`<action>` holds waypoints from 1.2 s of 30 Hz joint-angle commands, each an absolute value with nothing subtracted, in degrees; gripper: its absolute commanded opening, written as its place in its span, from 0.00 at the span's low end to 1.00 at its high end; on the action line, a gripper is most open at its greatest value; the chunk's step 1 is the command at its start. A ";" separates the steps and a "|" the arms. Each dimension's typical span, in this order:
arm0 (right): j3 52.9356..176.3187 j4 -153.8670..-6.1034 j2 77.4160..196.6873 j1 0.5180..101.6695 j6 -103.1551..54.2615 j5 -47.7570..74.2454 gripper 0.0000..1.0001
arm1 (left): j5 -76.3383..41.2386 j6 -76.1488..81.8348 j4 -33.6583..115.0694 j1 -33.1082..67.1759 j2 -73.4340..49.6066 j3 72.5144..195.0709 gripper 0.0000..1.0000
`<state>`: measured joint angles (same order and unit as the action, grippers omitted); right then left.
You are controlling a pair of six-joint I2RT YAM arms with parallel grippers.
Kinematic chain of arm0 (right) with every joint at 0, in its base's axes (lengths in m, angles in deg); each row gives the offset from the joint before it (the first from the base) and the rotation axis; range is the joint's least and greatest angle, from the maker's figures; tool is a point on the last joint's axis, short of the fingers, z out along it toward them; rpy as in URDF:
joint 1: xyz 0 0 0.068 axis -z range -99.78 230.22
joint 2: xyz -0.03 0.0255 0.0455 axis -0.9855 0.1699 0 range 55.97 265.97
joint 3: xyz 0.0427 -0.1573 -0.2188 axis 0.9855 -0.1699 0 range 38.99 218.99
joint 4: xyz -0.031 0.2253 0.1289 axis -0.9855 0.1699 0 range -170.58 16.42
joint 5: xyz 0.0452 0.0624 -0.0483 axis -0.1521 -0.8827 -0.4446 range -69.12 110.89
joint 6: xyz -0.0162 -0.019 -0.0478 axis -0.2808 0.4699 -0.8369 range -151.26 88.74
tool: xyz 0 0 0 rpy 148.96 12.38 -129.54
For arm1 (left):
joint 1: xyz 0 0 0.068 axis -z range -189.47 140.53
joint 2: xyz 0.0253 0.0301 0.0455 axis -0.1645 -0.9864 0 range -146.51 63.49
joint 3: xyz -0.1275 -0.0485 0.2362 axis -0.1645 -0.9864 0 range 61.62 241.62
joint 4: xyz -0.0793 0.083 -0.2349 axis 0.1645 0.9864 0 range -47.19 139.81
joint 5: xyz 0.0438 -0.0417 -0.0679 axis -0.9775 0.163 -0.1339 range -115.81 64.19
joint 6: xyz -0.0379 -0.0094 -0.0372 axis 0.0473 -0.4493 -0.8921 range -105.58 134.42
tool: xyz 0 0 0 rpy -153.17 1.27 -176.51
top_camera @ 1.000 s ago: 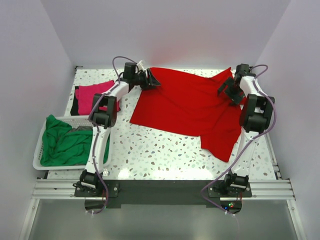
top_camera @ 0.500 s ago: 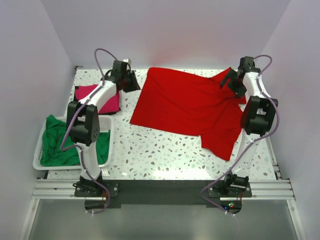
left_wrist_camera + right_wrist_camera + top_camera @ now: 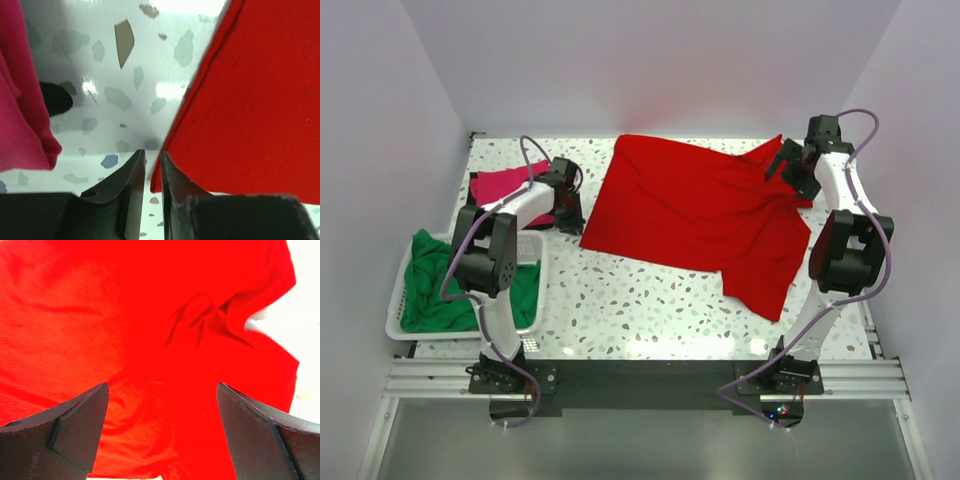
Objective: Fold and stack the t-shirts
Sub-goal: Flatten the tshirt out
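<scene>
1. Fingers of the left gripper stand almost together, with only a thin slit between them. Speckled tabletop and a sliver of red cloth show through the slit, and I cannot tell whether any cloth is caught.
2. Just beyond those tips lies the near left corner of the red t-shirt, its hem running up and away to the right.
3. To the left of the same fingers hangs a fold of the pink t-shirt, apart from the red one, with bare table between.
4. The right gripper has its fingers spread wide and nothing between them. It hovers over a bunched, creased patch of red cloth (a sleeve, by the look of it).
5. From above, the red t-shirt lies spread across the middle and right of the table, one end trailing toward the near right.
6. The left gripper sits at its near left corner, and the right gripper is over its far right edge.
7. The pink t-shirt lies at the far left of the table.
8. The green t-shirt is heaped in a white basket at the near left, partly spilling over its rim.
</scene>
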<state>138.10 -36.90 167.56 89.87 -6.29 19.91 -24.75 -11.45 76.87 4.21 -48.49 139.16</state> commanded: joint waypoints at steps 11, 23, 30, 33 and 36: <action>131.89 -38.31 162.76 89.71 -8.15 20.71 0.92 | -24.23 -11.33 77.79 6.53 -42.24 134.92 0.27; 130.58 -38.48 161.88 89.80 -8.06 20.62 0.92 | -24.14 -12.38 79.20 7.41 -43.03 134.05 0.31; 129.35 -38.13 160.74 89.71 -7.97 20.71 0.92 | -23.26 -12.56 78.14 7.41 -44.61 132.38 0.23; 128.47 -36.91 159.77 89.71 -8.06 20.71 0.92 | -23.35 -12.38 77.53 7.41 -45.31 132.90 0.13; 126.10 -35.32 157.41 89.71 -8.58 20.71 0.92 | -23.35 -12.04 77.61 7.50 -46.72 133.52 0.02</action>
<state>127.74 -37.12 162.56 89.87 -7.36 19.91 -23.99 -12.08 78.34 7.11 -45.04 132.89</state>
